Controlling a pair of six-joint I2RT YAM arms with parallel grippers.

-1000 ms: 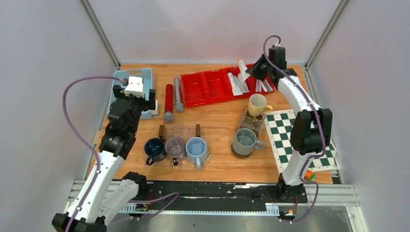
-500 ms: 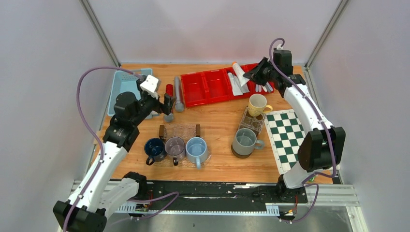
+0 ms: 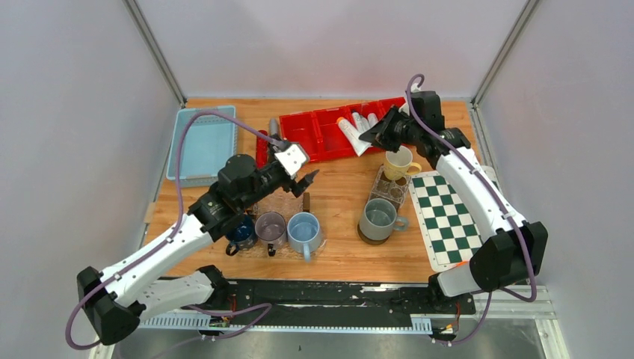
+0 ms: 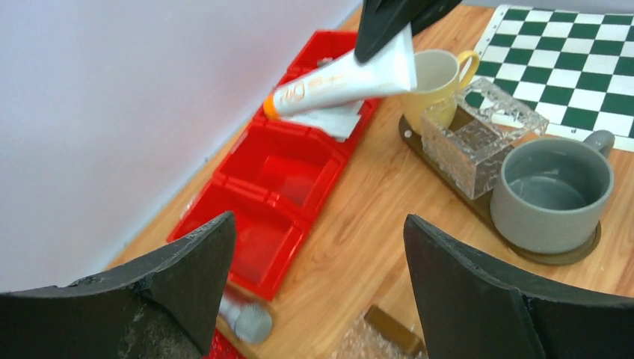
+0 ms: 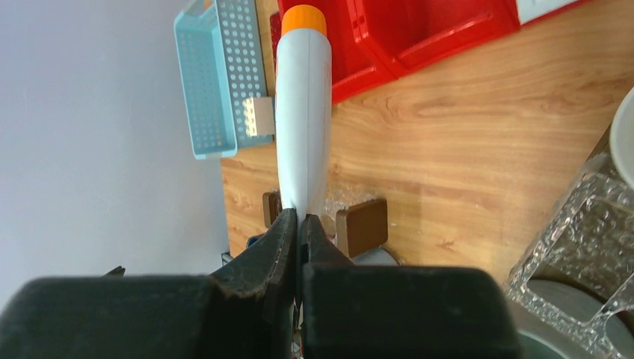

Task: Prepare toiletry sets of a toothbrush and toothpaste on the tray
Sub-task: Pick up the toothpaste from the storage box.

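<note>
surface: wood table (image 3: 336, 202), grey walls (image 3: 329, 45)
right gripper (image 3: 368, 137): clamped on toothpaste (image 3: 351, 131)
left gripper (image 3: 306, 179): spread, empty
hidden: red bin (image 3: 299, 136), upper-right end behind arm

Two arms, same build: left arm (image 3: 161, 250) and right arm (image 3: 478, 191) have white link shells and black joint housings. A purple cable (image 3: 211, 112) loops along each. Left hand (image 3: 306, 179): white wrist block, matte black wedge fingers (image 4: 478, 299), scuffed. Right hand (image 3: 368, 134): black.

The table (image 4: 359, 217) is smooth, faintly sheened wood, the red bin (image 4: 288, 176) glossy plastic, the toothpaste (image 4: 344, 78) a smooth satin white plastic tube with an orange cap, the grey mug (image 4: 549, 213) matt ceramic-looking, and the left gripper (image 4: 318, 232) grainy matt black plastic.
</note>
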